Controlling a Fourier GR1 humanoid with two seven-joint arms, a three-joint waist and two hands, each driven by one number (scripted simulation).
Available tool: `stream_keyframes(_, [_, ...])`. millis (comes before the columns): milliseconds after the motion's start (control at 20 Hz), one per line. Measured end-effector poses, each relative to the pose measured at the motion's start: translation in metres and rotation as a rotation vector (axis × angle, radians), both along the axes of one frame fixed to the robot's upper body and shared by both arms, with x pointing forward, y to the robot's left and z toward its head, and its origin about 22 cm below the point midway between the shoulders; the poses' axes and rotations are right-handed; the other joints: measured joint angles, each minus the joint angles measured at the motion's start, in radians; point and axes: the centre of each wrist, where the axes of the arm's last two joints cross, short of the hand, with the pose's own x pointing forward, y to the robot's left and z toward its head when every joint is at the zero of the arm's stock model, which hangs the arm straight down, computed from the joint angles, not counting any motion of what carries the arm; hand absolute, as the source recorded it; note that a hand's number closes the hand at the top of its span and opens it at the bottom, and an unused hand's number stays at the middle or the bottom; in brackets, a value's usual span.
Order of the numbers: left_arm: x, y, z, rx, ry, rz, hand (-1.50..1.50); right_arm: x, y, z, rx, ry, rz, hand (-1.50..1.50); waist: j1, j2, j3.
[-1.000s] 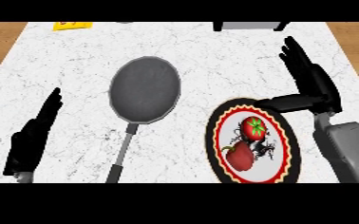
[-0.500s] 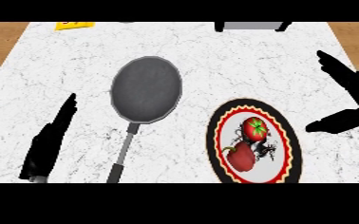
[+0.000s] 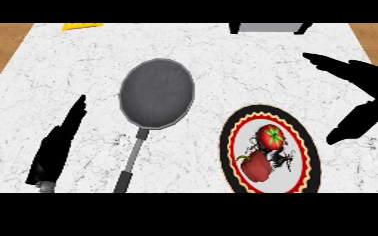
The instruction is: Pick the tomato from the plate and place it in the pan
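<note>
Sitting on the plate (image 3: 230, 145) at lower right, the tomato (image 3: 271, 136) has a second red item (image 3: 255, 167) just beside it. Pan (image 3: 157, 93) lies empty at center of the table (image 3: 244, 70), handle toward the lower edge. Right hand (image 3: 353, 97) hovers right of the plate, fingers spread, holding nothing. Left hand (image 3: 57, 145) rests at lower left, fingers straight.

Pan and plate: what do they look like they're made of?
Pan: looks like dark grey metal, matte, no glare, with a paler grey handle. Plate: probably glazed ceramic, going by its cream face, red ring and black scalloped rim; gloss can't be judged.
</note>
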Motion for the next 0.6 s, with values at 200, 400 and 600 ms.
stream_keyframes(200, [0.002,0.003,-0.004,0.007,0.000,0.006,0.00,0.008,0.033,0.010,-0.069,0.043,0.052,-1.50,-0.003,0.000,0.000])
stream_keyframes(400, [0.003,0.003,0.001,0.003,-0.002,0.009,0.00,0.014,0.056,0.006,-0.124,0.114,0.077,-1.50,-0.004,-0.001,0.000])
stream_keyframes(600, [0.001,0.000,-0.005,0.004,0.004,0.006,0.00,0.019,0.083,0.010,-0.183,0.169,0.110,-1.50,-0.006,-0.001,0.000])
